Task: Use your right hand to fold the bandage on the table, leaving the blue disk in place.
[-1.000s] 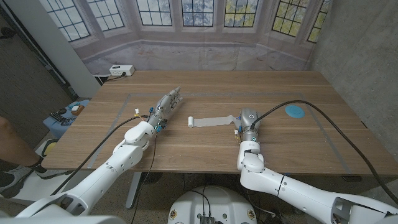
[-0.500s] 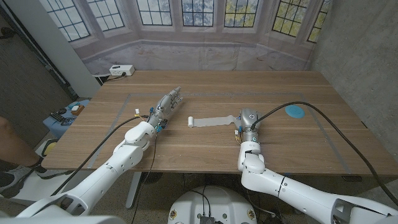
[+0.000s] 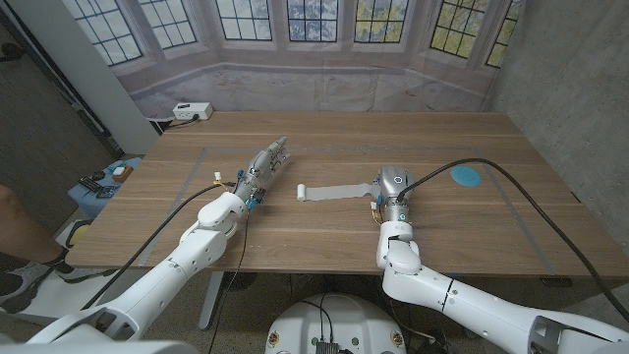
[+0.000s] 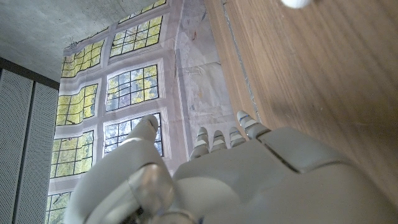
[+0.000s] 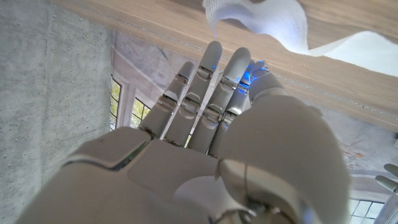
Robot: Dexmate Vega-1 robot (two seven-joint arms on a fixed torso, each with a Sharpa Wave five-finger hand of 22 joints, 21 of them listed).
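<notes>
**Right hand at the end of the bandage on the desk**

We see a wooden desk (image 3: pixel 324 221) with pale lines set into its top, standing before a backdrop of arched windows (image 3: pixel 310 20), with a grey concrete wall to the right. A white power strip (image 3: pixel 192 111) lies at the far left corner. The bandage (image 3: pixel 334 192) lies mid-desk as a flat white strip, with a small roll at its left end. The blue disk (image 3: pixel 466 176) sits near the right edge, well apart from the bandage.

From the head view, the right hand (image 3: pixel 392 189) is at the bandage's right end, but we cannot tell from there whether it grips the cloth. The right wrist view adds what the head view hides: its fingers (image 5: pixel 205 93) reach out straight and close together, and a raised, curled end of the bandage (image 5: pixel 261 18) lies just past the fingertips; contact we cannot tell.

The left hand (image 3: pixel 260 167) is toward the left edge, its fingers stretched toward the far edge, holding nothing. The left wrist view shows its fingers (image 4: pixel 217 140) extended toward the backdrop.
</notes>
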